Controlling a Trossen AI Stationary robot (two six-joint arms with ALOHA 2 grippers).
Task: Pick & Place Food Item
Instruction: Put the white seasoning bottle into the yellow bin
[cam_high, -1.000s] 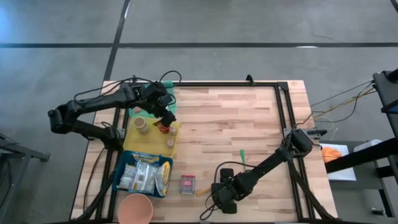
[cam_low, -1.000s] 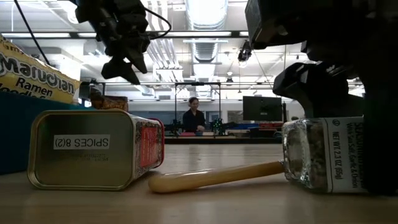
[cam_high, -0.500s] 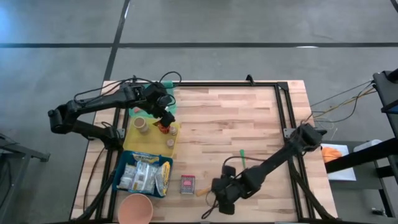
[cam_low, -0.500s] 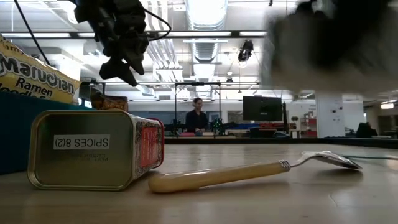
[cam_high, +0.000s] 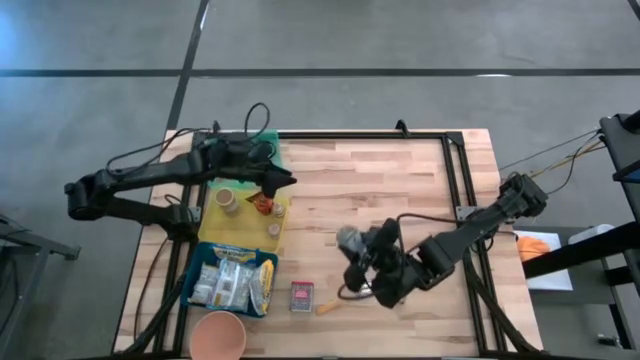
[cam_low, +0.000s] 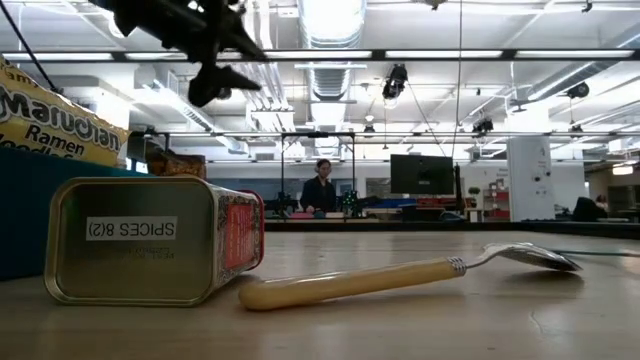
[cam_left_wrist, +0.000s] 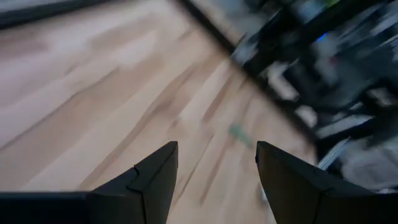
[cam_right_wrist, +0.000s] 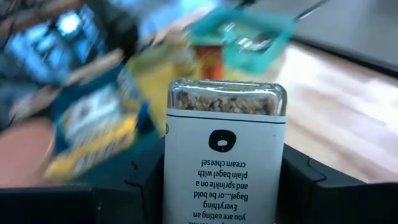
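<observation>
A glass seasoning jar (cam_right_wrist: 225, 155) with a white label hangs above the table's middle front, with my right gripper (cam_high: 356, 256) shut on it. In the high view the jar (cam_high: 347, 239) shows by its grey end. My left gripper (cam_high: 283, 181) hovers open and empty over the far left of the table, beside the yellow tray (cam_high: 212, 228); its fingers (cam_left_wrist: 155, 177) frame bare wood. A spice tin (cam_low: 150, 240) lies on its side near the front edge. A cream-handled spoon (cam_low: 400, 275) lies flat beside it. My right gripper pinches the jar between its two fingers (cam_right_wrist: 144, 177), one on each narrow side of the labelled body (cam_right_wrist: 180, 186). The fingers slant down from the table's right side. The jar's glass end (cam_right_wrist: 225, 99) sticks out beyond the fingers, and the jar is lifted clear of the table.
The yellow tray holds small cups (cam_high: 226, 198) and a red snack (cam_high: 262, 205). A blue box of ramen packs (cam_high: 232, 280) and a pink cup (cam_high: 218, 335) stand at the front left, a teal basket (cam_high: 265, 150) at the far left. A black frame (cam_high: 455, 190) lines the right side.
My right gripper has risen from the table near the front edge, rolled its wrist and gone toward the table's middle, lifting the jar clear from beside the spoon's bowl. My left gripper has tipped up from pointing steeply down toward level and risen a little.
</observation>
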